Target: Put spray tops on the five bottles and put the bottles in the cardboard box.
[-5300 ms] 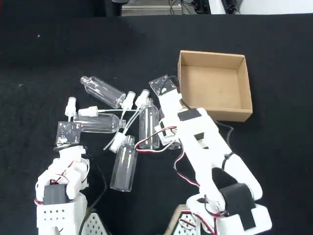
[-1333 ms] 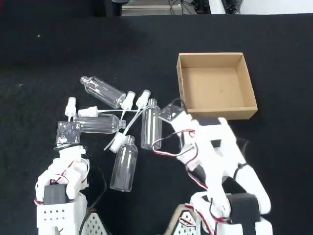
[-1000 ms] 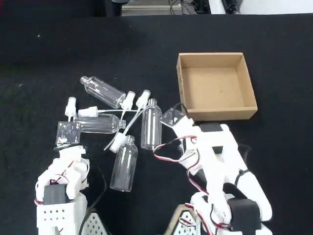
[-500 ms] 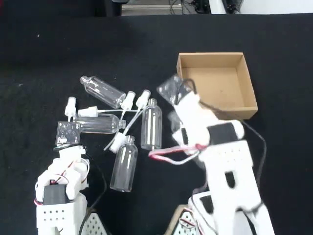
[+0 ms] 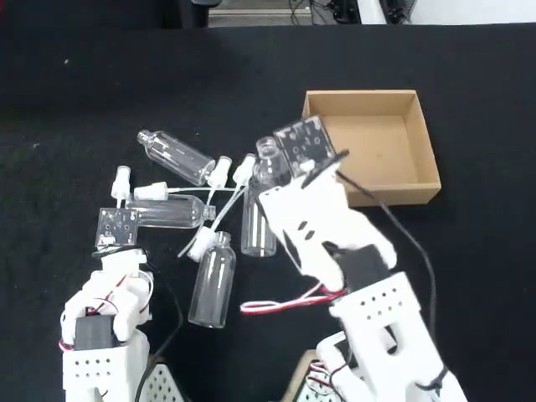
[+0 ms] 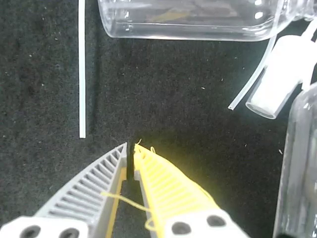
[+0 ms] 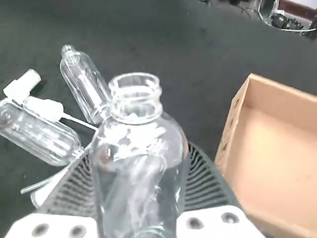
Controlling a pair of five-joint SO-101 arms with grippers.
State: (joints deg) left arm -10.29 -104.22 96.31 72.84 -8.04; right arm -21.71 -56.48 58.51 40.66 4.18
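My right gripper (image 7: 138, 173) is shut on a clear bottle (image 7: 134, 148), held neck up with its mouth open and no top on it. From above, this bottle (image 5: 266, 159) hangs just left of the cardboard box (image 5: 371, 147). Another bottle (image 5: 258, 222) lies below it, and three more lie to the left (image 5: 176, 157) (image 5: 172, 211) (image 5: 212, 280). Several white spray tops (image 5: 219, 172) with thin tubes lie loose among them. My left gripper (image 6: 132, 152) is shut and empty, low over the black table near a lying bottle (image 6: 188, 20) and a spray top (image 6: 275, 87).
The box (image 7: 277, 163) is open and holds nothing. A loose white tube (image 6: 81, 69) lies on the mat beside the left gripper. The left arm's base (image 5: 100, 335) sits at the front left, and red wires (image 5: 285, 301) hang off the right arm.
The right arm has moved mostly up and now holds a bottle raised upright beside the box. The left arm and the lying bottles have not moved.
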